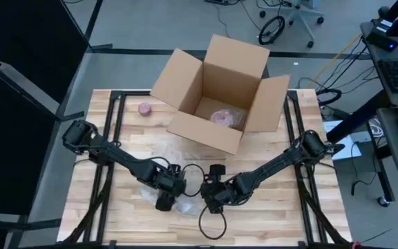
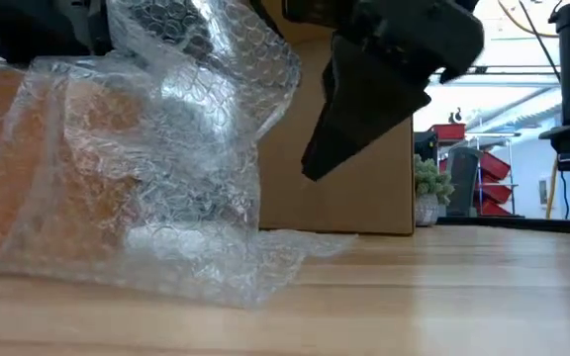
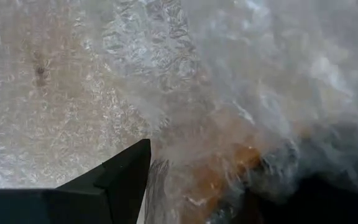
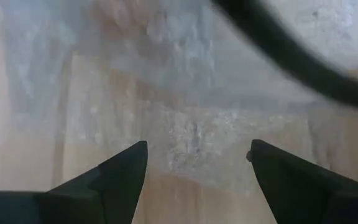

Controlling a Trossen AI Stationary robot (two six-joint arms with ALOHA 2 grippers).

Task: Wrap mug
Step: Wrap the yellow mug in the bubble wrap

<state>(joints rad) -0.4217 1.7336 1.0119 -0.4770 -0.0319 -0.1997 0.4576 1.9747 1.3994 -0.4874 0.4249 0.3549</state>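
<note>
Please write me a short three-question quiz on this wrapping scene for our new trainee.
1. True or false: the cardboard box has its flaps open.
2. What is the right gripper hovering over? A) bubble wrap B) a towel C) a plate
3. What small item lies on the table left of the box in the high view?

Key: 1 true; 2 A; 3 a small pink round thing.

Mug hidden under bubble wrap (image 2: 166, 148); left claw (image 3: 191, 186) shows only 1 finger, state unclear.

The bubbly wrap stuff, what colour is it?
The bubble wrap is see-through, covered in little bubbles. The low view shows it best.
</note>
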